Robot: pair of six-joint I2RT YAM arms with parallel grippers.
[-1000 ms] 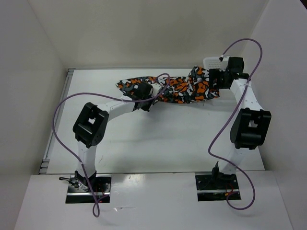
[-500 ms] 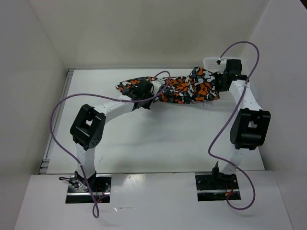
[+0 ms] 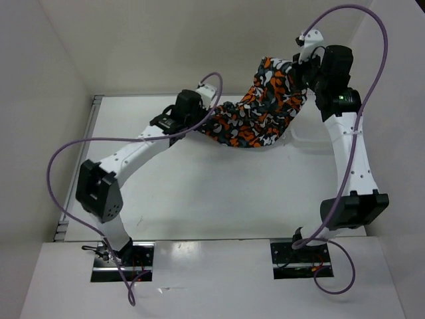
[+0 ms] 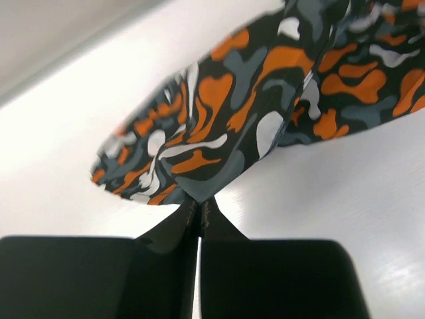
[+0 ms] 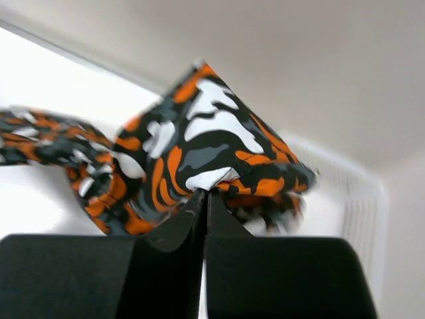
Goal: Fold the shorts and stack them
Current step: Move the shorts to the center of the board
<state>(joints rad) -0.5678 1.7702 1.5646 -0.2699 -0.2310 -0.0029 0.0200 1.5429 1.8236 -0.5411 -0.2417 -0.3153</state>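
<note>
The left gripper and the right gripper are each clamping one edge of the camouflage shorts, which are hanging stretched between them above the table.

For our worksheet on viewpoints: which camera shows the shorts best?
Top external: the shorts hang nearly whole between the left gripper and right gripper. Each wrist view shows only part of the shorts, near its own gripper.

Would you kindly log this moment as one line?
left claw: shut on shorts | right claw: shut on shorts | shorts: hanging between claws
</note>
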